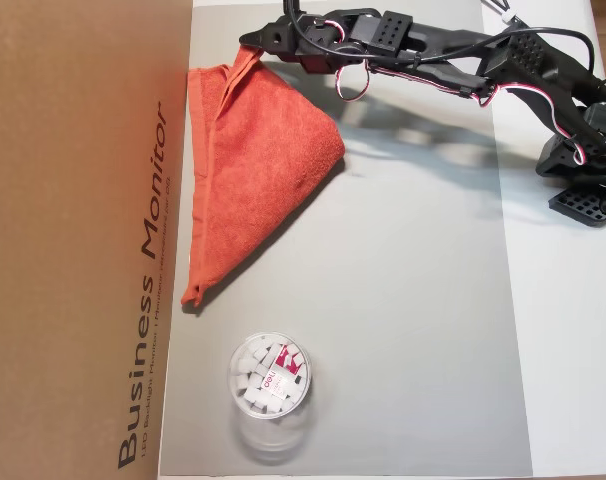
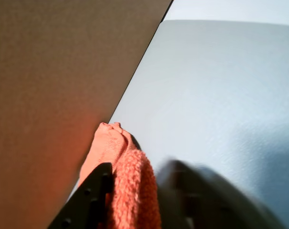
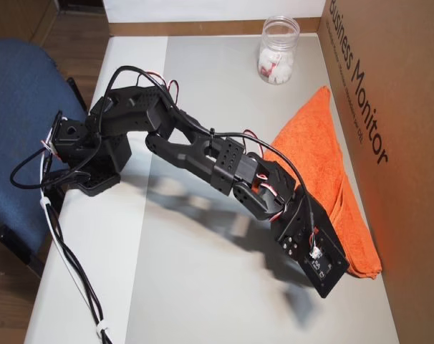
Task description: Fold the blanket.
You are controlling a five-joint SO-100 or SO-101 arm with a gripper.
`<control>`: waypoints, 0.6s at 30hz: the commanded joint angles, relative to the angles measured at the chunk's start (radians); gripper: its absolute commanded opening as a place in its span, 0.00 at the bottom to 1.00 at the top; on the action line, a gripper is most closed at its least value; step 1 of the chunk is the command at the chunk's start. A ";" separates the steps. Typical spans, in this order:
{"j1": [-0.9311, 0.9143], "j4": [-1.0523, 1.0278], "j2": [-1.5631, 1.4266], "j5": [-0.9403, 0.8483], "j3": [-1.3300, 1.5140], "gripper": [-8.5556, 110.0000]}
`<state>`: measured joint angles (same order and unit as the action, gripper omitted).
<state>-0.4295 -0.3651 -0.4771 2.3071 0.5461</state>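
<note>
The orange-red terry blanket (image 1: 258, 165) lies on the grey mat (image 1: 413, 330) against the cardboard box, doubled over into a rough triangle. Its far corner is lifted. My gripper (image 1: 251, 44) is shut on that corner at the top of the mat. In the wrist view the blanket (image 2: 132, 191) is pinched in my gripper (image 2: 139, 167), between the black finger (image 2: 89, 202) and the blurred one to its right. In the other overhead view the blanket (image 3: 314, 143) runs along the box, and the wrist camera mount (image 3: 314, 252) hides the fingertips.
A tall cardboard box (image 1: 78, 240) walls off the mat's left side in an overhead view. A clear round tub (image 1: 270, 375) of white pieces stands near the mat's front. The arm base (image 1: 583, 160) sits at the right. A blue chair (image 3: 20, 107) stands beside the table.
</note>
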 commanded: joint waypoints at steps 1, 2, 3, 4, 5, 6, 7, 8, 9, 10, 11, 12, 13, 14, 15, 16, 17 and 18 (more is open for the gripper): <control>-0.006 0.008 -0.035 -0.140 -0.051 0.25; -0.008 0.008 -0.035 -0.176 -0.051 0.25; -0.009 0.008 -0.035 -0.209 -0.052 0.25; -0.009 0.008 -0.037 -0.222 -0.055 0.25; -0.009 0.008 -0.037 -0.224 -0.060 0.25; -0.009 0.008 -0.038 -0.224 -0.060 0.25; -0.011 0.008 -0.041 -0.224 -0.060 0.25; -0.011 0.006 -0.051 -0.224 -0.060 0.25; -0.011 0.006 -0.072 -0.225 -0.049 0.25; -0.011 0.005 -0.095 -0.225 -0.041 0.25; -0.011 0.000 -0.118 -0.225 -0.029 0.25; -0.011 -0.011 -0.141 -0.225 -0.011 0.25; -0.011 -0.023 -0.167 -0.225 0.005 0.25; -0.008 -0.035 -0.192 -0.225 0.018 0.25; -0.005 -0.051 -0.219 -0.225 0.032 0.25; 0.000 -0.063 -0.245 -0.225 0.048 0.25; 0.003 -0.072 -0.272 -0.225 0.061 0.25; 0.008 -0.078 -0.296 -0.225 0.075 0.25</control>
<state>-0.4357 -0.4295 -0.6366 2.0970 0.6197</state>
